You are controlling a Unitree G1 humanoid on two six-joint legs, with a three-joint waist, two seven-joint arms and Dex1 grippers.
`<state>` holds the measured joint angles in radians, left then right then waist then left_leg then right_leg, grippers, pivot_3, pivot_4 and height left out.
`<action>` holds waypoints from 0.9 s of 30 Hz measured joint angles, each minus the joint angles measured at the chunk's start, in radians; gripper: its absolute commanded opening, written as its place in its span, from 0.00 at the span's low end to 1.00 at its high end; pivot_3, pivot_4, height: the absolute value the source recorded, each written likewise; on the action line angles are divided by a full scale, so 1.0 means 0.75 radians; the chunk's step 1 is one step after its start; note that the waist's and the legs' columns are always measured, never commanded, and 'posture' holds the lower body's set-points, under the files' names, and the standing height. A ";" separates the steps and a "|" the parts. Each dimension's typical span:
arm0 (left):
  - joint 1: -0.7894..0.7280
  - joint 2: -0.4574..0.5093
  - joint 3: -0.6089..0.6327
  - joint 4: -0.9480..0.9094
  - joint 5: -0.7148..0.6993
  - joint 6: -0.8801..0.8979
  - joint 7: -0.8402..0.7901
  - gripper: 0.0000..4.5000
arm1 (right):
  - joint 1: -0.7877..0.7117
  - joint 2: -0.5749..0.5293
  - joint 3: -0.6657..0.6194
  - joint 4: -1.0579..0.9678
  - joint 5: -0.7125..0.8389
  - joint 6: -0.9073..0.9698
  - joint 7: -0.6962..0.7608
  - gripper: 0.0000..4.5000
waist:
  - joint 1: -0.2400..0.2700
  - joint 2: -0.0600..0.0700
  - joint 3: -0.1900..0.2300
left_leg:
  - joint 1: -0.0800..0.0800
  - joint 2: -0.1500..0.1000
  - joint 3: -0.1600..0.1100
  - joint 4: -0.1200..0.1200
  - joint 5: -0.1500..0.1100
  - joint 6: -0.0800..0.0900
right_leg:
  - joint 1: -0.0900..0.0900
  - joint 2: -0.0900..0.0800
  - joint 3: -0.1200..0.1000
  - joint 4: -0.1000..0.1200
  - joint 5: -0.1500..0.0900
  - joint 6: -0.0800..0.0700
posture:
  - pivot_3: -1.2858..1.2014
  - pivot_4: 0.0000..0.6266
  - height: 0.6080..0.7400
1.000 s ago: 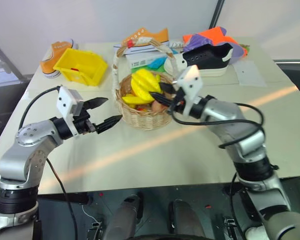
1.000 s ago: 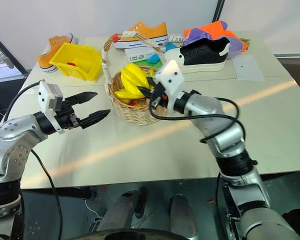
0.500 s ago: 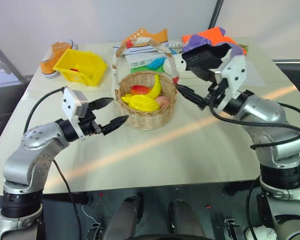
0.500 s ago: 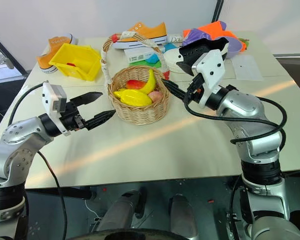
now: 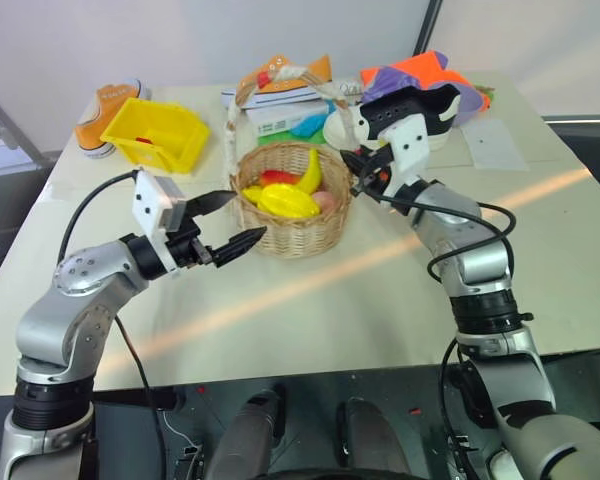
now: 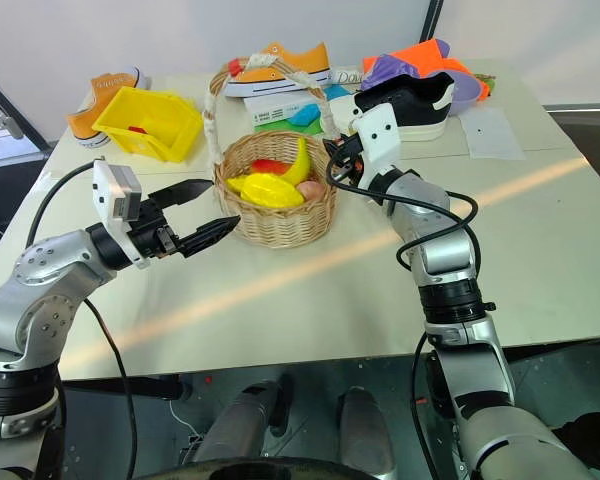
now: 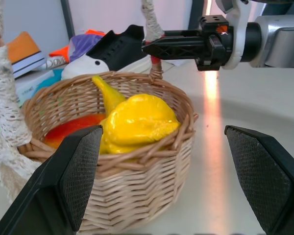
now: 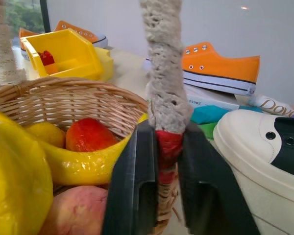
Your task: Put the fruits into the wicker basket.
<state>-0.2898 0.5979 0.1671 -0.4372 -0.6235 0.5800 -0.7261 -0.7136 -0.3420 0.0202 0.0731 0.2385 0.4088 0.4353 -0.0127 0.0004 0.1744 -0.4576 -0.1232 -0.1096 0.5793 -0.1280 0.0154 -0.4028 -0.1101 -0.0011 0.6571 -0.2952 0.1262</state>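
Basket (image 5: 298,222): landmark, mid-table. Starfruit (image 5: 288,203) and banana (image 5: 310,171) inside it, with red fruit (image 5: 277,178) and peach-coloured fruit (image 5: 323,201).
Handle (image 8: 165,83): arched, white wrap, red band at foot.
Right gripper (image 8: 162,166): at basket's right rim, fingers clenched on handle foot at red band.
Left gripper (image 5: 232,222): just left of basket, level, fingers spread, grasping nothing.
Yellow bin (image 5: 155,133): behind-left of basket.
Orange shoe (image 5: 280,74): behind basket.
Black-and-white shoe (image 5: 405,110): behind-right of basket.
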 measured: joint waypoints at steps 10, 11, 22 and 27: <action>-0.030 -0.012 -0.042 0.014 0.002 -0.005 -0.008 0.95 | 0.089 -0.292 -0.359 -0.060 -0.017 0.027 -0.123 0.00 | 0.032 0.000 0.000 | 0.000 -0.001 0.001 0.000 -0.001 -0.002 | 0.000 -0.002 0.000 0.001 0.000 -0.001 | 0.52 0.24 1.00; -0.043 -0.019 -0.053 0.025 0.004 -0.008 -0.014 0.95 | 0.106 -0.330 -0.395 -0.050 -0.029 0.015 -0.137 0.00 | 0.032 0.000 0.000 | 0.000 -0.001 0.001 0.000 0.000 -0.001 | 0.003 -0.002 0.000 0.002 0.000 -0.001 | 0.52 0.24 1.00; -0.151 -0.089 -0.156 0.123 0.033 -0.063 -0.051 0.95 | 0.158 -0.505 -0.575 0.427 -0.125 -0.221 -0.253 0.41 | -0.014 0.002 0.001 | 0.002 0.001 0.004 0.000 0.001 0.001 | 0.005 -0.002 0.000 0.003 0.000 0.000 | 0.52 0.24 1.00; -0.145 -0.089 -0.155 0.138 0.036 -0.070 -0.050 0.95 | 0.198 -0.510 -0.575 0.370 -0.113 -0.236 -0.243 0.97 | -0.001 0.002 0.001 | 0.003 0.000 0.003 0.001 0.001 0.001 | 0.007 -0.002 0.000 0.003 -0.001 0.000 | 0.52 0.24 1.00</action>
<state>-0.3989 0.5311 0.0506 -0.3340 -0.5965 0.5273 -0.7638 -0.5655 -0.7243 -0.4112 0.3509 0.1536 0.2317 0.2532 -0.0137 0.0017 0.1748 -0.4554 -0.1229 -0.1071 0.5800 -0.1273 0.0160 -0.3976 -0.1115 -0.0008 0.6593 -0.2957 0.1258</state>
